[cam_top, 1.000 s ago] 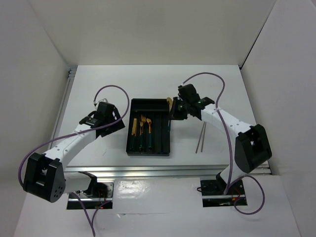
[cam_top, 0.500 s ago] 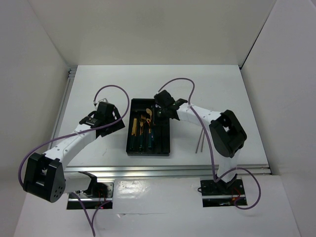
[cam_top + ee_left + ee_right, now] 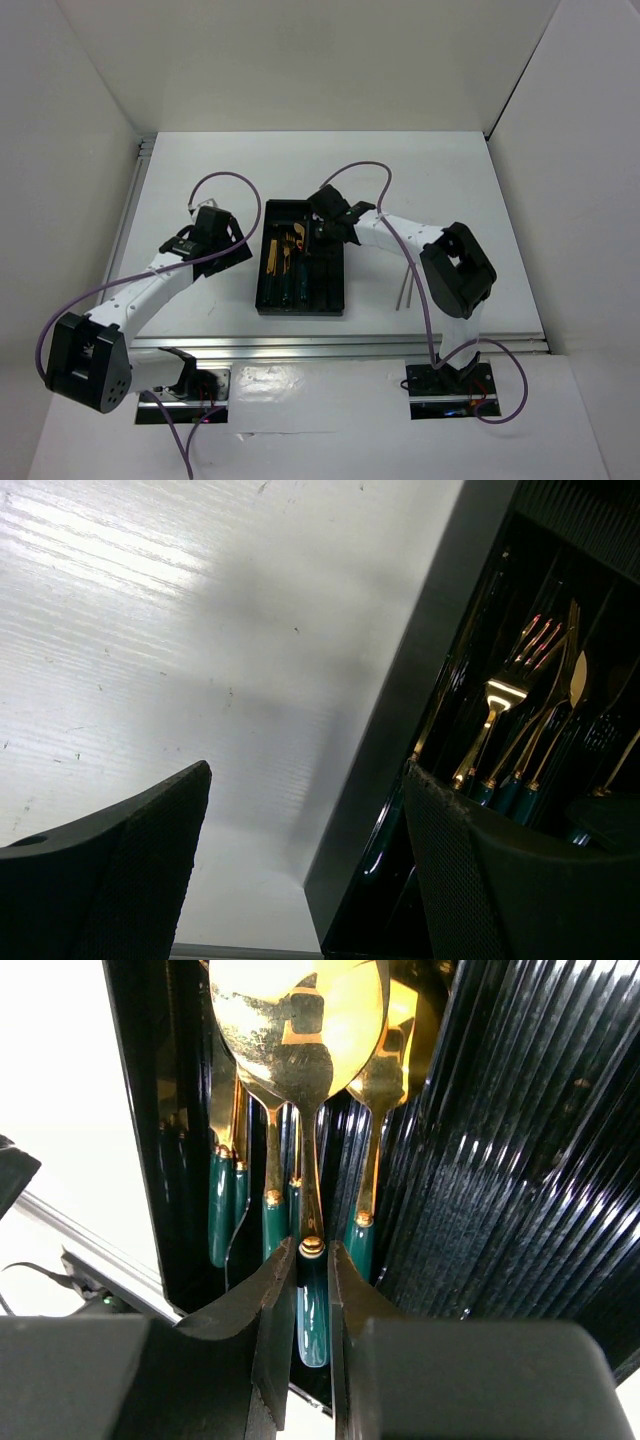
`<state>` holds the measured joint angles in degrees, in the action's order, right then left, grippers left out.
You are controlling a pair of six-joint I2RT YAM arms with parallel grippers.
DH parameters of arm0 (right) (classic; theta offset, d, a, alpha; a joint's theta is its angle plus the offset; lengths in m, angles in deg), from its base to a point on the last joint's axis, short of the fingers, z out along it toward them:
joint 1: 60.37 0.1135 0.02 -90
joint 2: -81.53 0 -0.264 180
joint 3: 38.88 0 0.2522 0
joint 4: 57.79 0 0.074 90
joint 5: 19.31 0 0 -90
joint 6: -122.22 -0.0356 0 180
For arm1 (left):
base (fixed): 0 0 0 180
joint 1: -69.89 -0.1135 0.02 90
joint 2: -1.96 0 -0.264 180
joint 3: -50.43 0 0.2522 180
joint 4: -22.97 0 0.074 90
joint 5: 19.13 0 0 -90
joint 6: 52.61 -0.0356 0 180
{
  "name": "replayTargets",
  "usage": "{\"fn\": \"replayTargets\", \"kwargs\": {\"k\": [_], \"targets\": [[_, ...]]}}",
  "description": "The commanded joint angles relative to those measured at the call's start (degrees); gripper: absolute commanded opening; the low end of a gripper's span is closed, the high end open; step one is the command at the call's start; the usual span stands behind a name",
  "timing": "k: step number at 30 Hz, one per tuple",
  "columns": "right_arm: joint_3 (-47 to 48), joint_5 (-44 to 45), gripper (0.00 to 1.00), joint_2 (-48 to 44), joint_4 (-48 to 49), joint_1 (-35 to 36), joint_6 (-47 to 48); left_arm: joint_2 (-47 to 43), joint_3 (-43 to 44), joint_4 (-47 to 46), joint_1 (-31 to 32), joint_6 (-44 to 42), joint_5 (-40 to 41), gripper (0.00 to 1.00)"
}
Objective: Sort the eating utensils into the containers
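The black tray (image 3: 330, 300) lies mid-table with several gold-headed, teal-handled utensils in its left compartments (image 3: 288, 262). My right gripper (image 3: 318, 226) hangs over the tray's far end, shut on the teal handle of a gold spoon (image 3: 300, 1020), held just above other spoons (image 3: 272, 1200) lying in the tray (image 3: 500, 1160). My left gripper (image 3: 243, 252) is open and empty just left of the tray; its view shows the tray wall (image 3: 400, 710) and a gold fork (image 3: 505, 685) inside. Two chopsticks (image 3: 407, 280) lie on the table right of the tray.
White walls enclose the table on three sides. A metal rail (image 3: 340, 345) runs along the near edge. The tray's right compartments (image 3: 540, 1110) are ribbed and hold nothing in view.
My right gripper swung left from beside the tray's far right corner to above the tray's far end, carrying the spoon. The left arm has not moved.
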<state>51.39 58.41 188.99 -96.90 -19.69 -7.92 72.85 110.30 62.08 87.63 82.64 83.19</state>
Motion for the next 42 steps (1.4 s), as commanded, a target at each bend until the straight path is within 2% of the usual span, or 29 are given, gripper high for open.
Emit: {"fn": "replayTargets", "kwargs": {"k": [1,13,27,31,42], "targets": [[0.39,0.50,0.00,0.38,0.38,1.14,-2.74,-1.90,-0.66,-0.56,-0.33,0.18,1.13,0.83],[0.39,3.74,0.00,0.38,-1.55,1.15,-7.67,-2.51,-1.20,-0.56,-0.33,0.18,1.13,0.83],[0.39,2.17,0.00,3.54,-1.55,1.68,-7.14,-3.04,-1.72,-1.09,-0.33,0.18,1.13,0.83],[0.92,2.17,0.03,3.55,-2.69,1.68,-7.14,-3.04,-1.72,-1.09,-0.33,0.18,1.13,0.83],[0.92,3.40,0.02,3.02,-4.36,2.73,-7.14,-3.04,-1.72,-1.09,-0.33,0.18,1.13,0.83]]}}
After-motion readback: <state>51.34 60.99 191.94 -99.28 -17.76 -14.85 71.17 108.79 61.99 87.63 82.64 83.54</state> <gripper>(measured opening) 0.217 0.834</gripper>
